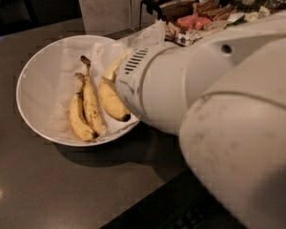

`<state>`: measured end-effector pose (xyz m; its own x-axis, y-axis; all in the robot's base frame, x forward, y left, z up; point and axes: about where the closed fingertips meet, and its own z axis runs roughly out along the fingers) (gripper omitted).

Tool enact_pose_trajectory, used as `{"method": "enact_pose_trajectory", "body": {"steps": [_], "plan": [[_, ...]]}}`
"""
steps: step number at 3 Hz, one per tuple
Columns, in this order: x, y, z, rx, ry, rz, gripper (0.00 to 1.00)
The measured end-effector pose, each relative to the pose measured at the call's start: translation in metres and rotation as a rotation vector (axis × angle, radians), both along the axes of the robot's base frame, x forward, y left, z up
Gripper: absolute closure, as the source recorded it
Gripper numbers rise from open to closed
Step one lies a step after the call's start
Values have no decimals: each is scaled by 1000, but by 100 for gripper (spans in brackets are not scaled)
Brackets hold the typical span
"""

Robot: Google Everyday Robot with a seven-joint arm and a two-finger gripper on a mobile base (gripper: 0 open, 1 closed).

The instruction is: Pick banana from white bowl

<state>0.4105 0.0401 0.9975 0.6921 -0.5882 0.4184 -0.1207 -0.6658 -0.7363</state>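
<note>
Yellow, brown-tipped banana (109, 101) in white bowl (35, 80), claw hidden behind arm (171, 85), grip untellable.

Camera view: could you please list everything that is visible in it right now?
bowl: one, white, on the counter at left
paper: one crinkled sheet, white, lining the bowl
banana: one loose, yellow with a dark tip, right side of the bowl, against the arm's end
paired bananas: two, yellow with brown speckles, side by side in the bowl's middle
counter: one, dark grey, under the bowl
snack packets: several, mixed colours, at the back right
arm: one, white, reaching in from the right to the bowl
gripper: hidden behind the arm's end at the bowl's right side
</note>
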Motion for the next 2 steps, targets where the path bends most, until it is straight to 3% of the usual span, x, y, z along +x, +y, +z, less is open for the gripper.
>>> {"method": "enact_pose_trajectory", "body": {"steps": [1,2], "plan": [[-19,-1,25,33,-88,8,100],[-19,-1,25,33,-88,8,100]]}}
